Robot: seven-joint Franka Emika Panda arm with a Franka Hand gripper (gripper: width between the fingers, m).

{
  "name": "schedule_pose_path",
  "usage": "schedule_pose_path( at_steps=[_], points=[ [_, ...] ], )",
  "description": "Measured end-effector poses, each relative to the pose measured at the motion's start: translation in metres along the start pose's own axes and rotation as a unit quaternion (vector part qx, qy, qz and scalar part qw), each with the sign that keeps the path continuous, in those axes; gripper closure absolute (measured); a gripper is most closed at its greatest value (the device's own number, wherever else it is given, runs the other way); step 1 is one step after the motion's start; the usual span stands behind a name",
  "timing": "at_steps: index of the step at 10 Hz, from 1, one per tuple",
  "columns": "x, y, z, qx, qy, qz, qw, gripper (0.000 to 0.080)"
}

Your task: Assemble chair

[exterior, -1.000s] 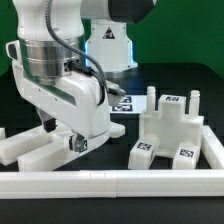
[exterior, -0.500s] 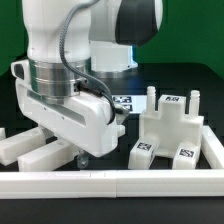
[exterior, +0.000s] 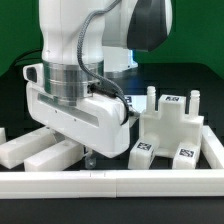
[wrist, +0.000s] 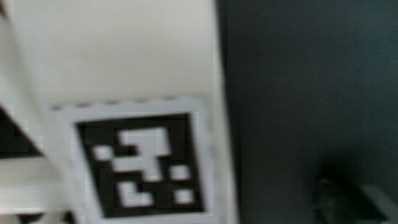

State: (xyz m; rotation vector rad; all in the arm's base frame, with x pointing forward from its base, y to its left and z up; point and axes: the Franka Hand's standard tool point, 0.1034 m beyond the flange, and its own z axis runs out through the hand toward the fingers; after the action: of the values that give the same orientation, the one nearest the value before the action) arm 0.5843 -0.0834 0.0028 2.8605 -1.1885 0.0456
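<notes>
Chunky white chair parts lie on the black table. A pegged part with marker tags stands at the exterior view's right. Long white pieces lie at the exterior view's left. My gripper hangs low over the right-hand long piece, just above the table, with a finger on each side of it. Parts of both fingers show under the hand, and the jaws stand partly open. The wrist view is filled by a white chair part with a black-and-white tag, very close and blurred. Dark table lies beside it.
A long plain white rail runs along the front of the table. A second white rail borders the exterior view's right side. The arm's bulky body hides the table's middle and back.
The arm has swung toward the exterior view's right and come lower. The gripper has mainly come down, shifting only slightly sideways. The long pieces have shifted a little to the right; the pegged part has not moved.
</notes>
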Motion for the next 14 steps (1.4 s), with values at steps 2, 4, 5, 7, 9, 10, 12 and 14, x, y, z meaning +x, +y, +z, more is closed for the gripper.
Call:
schedule_pose_path(
  at_steps=[2,4,5,7,9,10,12,14],
  points=[
    [0.000,0.000,0.000,0.001,0.001,-0.002,1.000,0.0519],
    [0.005,0.011,-0.011,0.006,0.002,-0.038,0.999,0.0518],
    [0.008,0.021,-0.022,0.011,0.002,-0.052,0.999,0.0518],
    [0.003,0.026,-0.059,0.024,-0.004,-0.072,0.997,0.0518],
    [0.002,0.005,-0.109,0.051,0.011,-0.097,0.994,0.0518],
    [-0.002,-0.006,-0.127,0.057,0.013,-0.108,0.992,0.0518],
    [-0.007,-0.017,-0.133,0.062,0.019,-0.124,0.990,0.0517],
    [-0.007,-0.017,-0.130,0.061,0.017,-0.124,0.990,0.0517]
  ],
)
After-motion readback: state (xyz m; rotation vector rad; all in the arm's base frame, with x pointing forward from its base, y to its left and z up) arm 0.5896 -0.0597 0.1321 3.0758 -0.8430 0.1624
